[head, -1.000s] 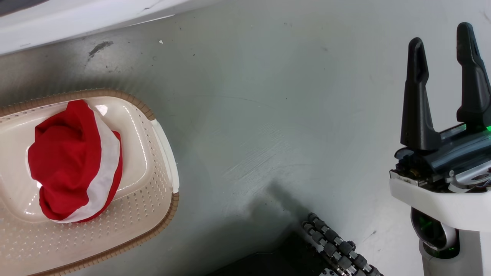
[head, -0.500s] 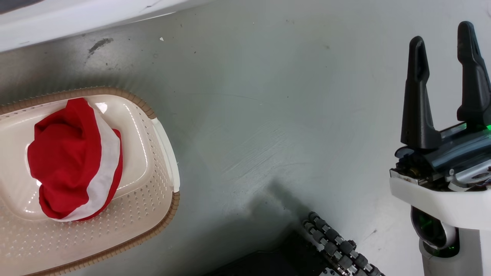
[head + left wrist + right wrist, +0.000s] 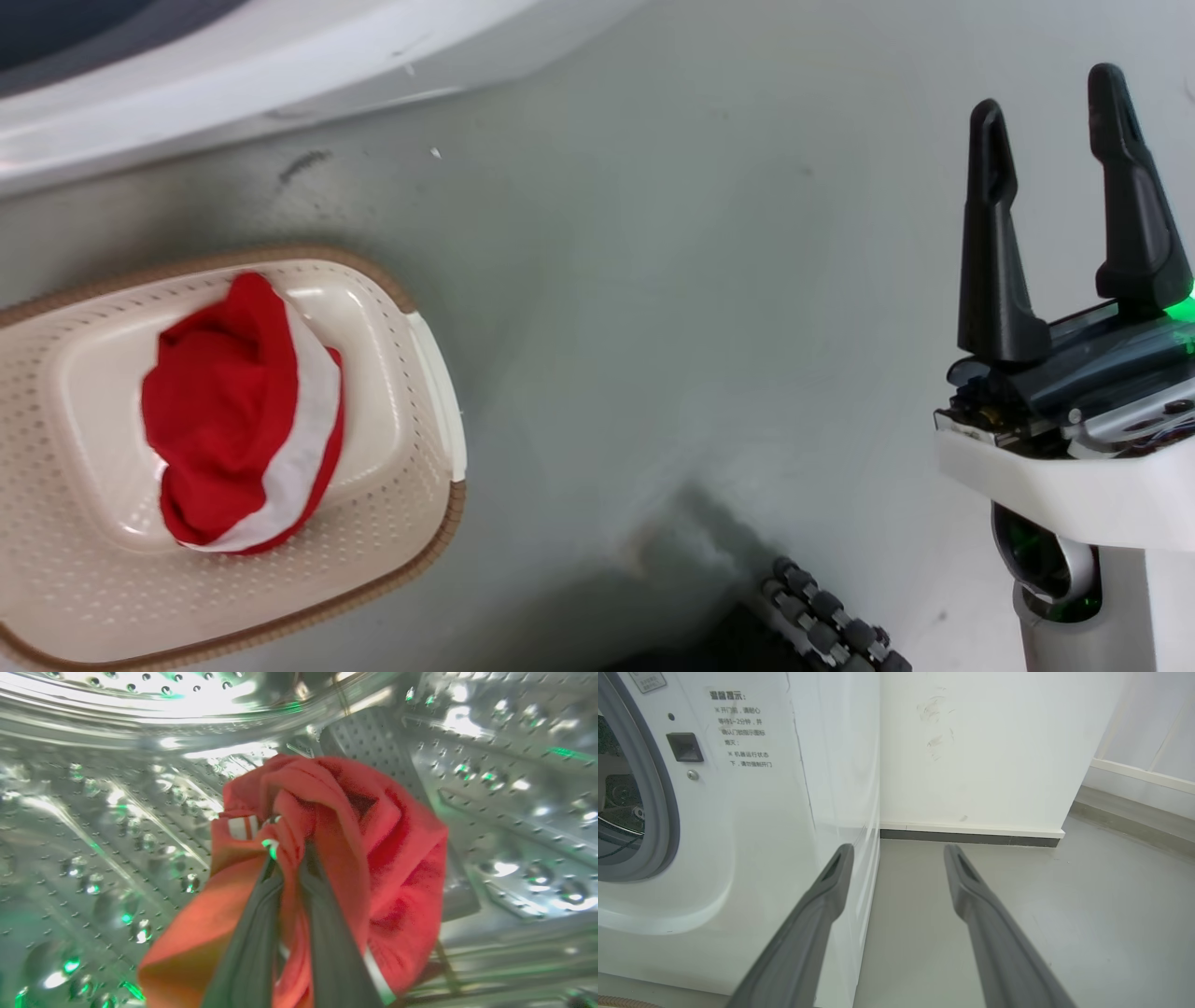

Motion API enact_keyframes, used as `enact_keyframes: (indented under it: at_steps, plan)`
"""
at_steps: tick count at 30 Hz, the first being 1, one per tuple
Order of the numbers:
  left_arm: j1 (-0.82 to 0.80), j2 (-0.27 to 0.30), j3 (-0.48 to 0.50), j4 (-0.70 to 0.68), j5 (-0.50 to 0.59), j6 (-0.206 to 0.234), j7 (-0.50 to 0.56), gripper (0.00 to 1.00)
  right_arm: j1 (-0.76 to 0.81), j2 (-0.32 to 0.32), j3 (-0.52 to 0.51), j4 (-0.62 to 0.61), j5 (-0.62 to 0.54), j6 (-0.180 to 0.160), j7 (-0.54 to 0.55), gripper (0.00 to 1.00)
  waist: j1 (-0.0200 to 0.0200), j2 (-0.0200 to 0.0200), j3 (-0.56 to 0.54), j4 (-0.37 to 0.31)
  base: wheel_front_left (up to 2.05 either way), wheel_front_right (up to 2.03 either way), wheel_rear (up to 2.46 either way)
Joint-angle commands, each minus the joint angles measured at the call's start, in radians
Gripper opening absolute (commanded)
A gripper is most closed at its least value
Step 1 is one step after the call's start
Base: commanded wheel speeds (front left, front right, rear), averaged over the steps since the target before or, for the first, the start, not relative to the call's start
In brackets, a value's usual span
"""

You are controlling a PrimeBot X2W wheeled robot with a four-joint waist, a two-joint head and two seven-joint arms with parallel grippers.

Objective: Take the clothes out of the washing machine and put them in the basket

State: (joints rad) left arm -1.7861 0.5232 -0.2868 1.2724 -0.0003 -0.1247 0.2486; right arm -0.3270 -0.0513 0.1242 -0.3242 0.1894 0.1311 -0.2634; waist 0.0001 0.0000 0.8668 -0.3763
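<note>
Item one: my left gripper (image 3: pixel 289 856), inside the drum (image 3: pixel 93 812), fingers drawn close together and pinching a fold of the red garment (image 3: pixel 397 858). The garment hung bunched around both fingers, a bit of white trim showing at its left side. It was held off the perforated steel wall, though whether its lower folds touched the drum I could not tell. Item two: my right gripper (image 3: pixel 1046 93), fingers spread wide with nothing between them, held above the floor (image 3: pixel 700 327) well apart from the basket (image 3: pixel 439 532). In the right wrist view the same gripper (image 3: pixel 899 851) pointed at the front right corner of the washer (image 3: pixel 752 812), where it met the wall (image 3: pixel 971 742) and the dark baseboard (image 3: pixel 971 837). Item three: the washer, white, with its grey gasket (image 3: pixel 663 812) at the left edge of that view, a black latch slot (image 3: pixel 684 746) and printed notices (image 3: pixel 742 732) on its front. Item four: the basket, cream with a brown rim and a white handle, upright on the floor near the washer's base and not touching it. Item five: the striped garment (image 3: pixel 224 411), red with a broad white band, crumpled in the middle of the basket's bottom. Item six: a black roller wheel (image 3: pixel 826 621) of my base, on the floor at the head view's lower edge.
</note>
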Motion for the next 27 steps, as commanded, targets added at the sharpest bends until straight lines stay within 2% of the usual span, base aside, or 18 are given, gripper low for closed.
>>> enact_keyframes:
  at_steps: [1, 13, 20, 27]
  plan:
    - [0.037, -0.018, 0.012, 0.002, -0.024, -0.002, -0.038, 0.00, 0.009, 0.002, 0.000, 0.007, -0.015, -0.001, -0.002, 1.00, -0.0001, 0.0000, -0.057, 0.028, 0.00, 0.00, 0.00]
    - [0.314, -0.121, 0.008, 0.008, -0.127, -0.004, -0.278, 0.00, 0.082, 0.002, 0.000, 0.062, -0.092, -0.001, -0.002, 1.00, -0.0001, 0.0000, -0.278, 0.110, 0.00, 0.00, 0.00]
    - [0.489, -0.151, -0.002, -0.001, -0.192, -0.005, -0.434, 0.00, 0.147, 0.002, 0.002, 0.086, -0.123, -0.001, -0.002, 1.00, -0.0001, 0.0000, -0.408, 0.137, 0.00, 0.00, 0.00]
    - [0.666, -0.193, -0.035, -0.054, -0.251, -0.005, -0.500, 0.00, 0.223, 0.002, 0.004, 0.106, -0.155, -0.001, -0.002, 1.00, -0.0001, 0.0000, -0.530, 0.171, 0.00, 0.00, 0.00]
